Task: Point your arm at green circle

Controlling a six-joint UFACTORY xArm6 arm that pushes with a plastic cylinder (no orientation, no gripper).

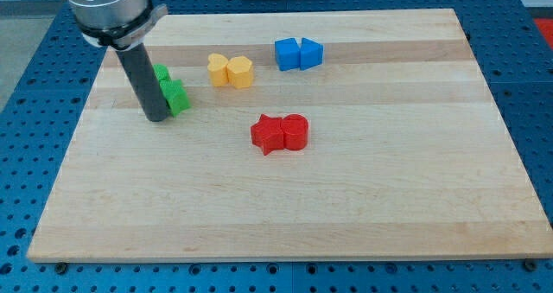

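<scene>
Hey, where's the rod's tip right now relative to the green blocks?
My tip is at the view's upper left, touching or nearly touching the left side of the green star, with the other green block just behind.

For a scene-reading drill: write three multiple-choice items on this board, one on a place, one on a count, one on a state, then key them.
1. Where is my tip?
A. beside the green blocks
B. between the blue blocks
C. at the view's bottom right

2. How many colours of blocks lie on the board?
A. two
B. four
C. six

3. How do the two red blocks stand?
A. stacked
B. far apart
C. side by side, touching

Key: A, the tip stands at the left edge of the green blocks; B, green, yellow blocks, blue blocks and red; C, the red blocks meet with no visible gap.
</scene>
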